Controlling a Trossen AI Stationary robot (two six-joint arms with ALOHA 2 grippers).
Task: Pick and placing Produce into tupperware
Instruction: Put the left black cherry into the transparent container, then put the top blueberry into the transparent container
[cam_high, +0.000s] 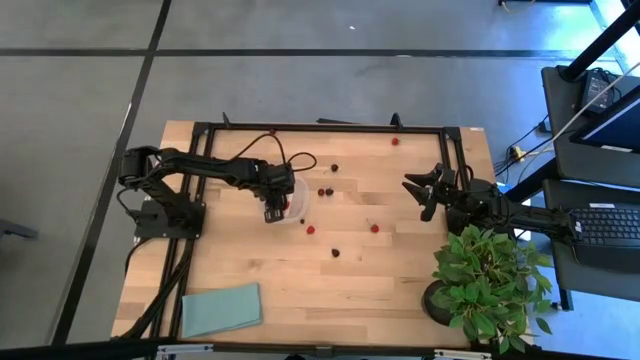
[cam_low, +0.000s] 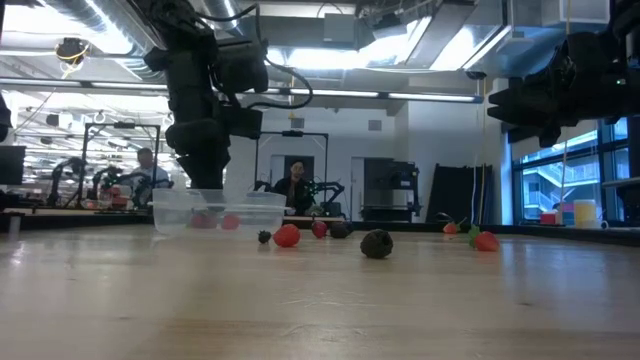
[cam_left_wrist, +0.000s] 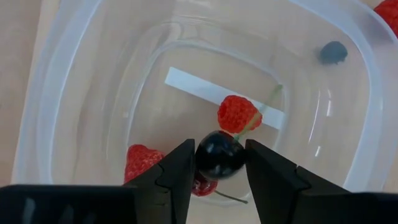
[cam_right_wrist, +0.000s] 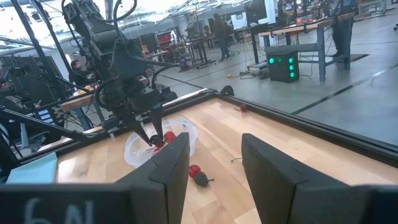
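The clear tupperware (cam_high: 297, 203) stands on the wooden table left of centre, and shows in the low view (cam_low: 220, 211) too. My left gripper (cam_left_wrist: 219, 163) points down into it, shut on a dark cherry (cam_left_wrist: 219, 154). Red berries (cam_left_wrist: 237, 114) (cam_left_wrist: 139, 160) lie on the container's floor. More red and dark produce (cam_high: 310, 229) (cam_high: 336, 252) (cam_high: 375, 228) (cam_high: 326, 191) lies scattered on the table right of the container. My right gripper (cam_high: 425, 190) hangs open above the table's right part, well away from the produce; its fingers also show in its wrist view (cam_right_wrist: 214, 163). My left gripper pinches the dark cherry by its round body (cam_left_wrist: 205, 155) between its two fingertips (cam_left_wrist: 180, 165), coming from above and pointing down into the tupperware. The cherry's green stem (cam_left_wrist: 258, 118) sticks out to one side. Whether the cherry touches the red piece beneath it, I cannot tell.
A leafy potted plant (cam_high: 490, 285) stands at the table's near right corner. A teal cloth (cam_high: 221, 308) lies at the near left. One red berry (cam_high: 395, 141) lies by the far rail. A black frame (cam_high: 330, 127) borders the table. People sit in the room behind.
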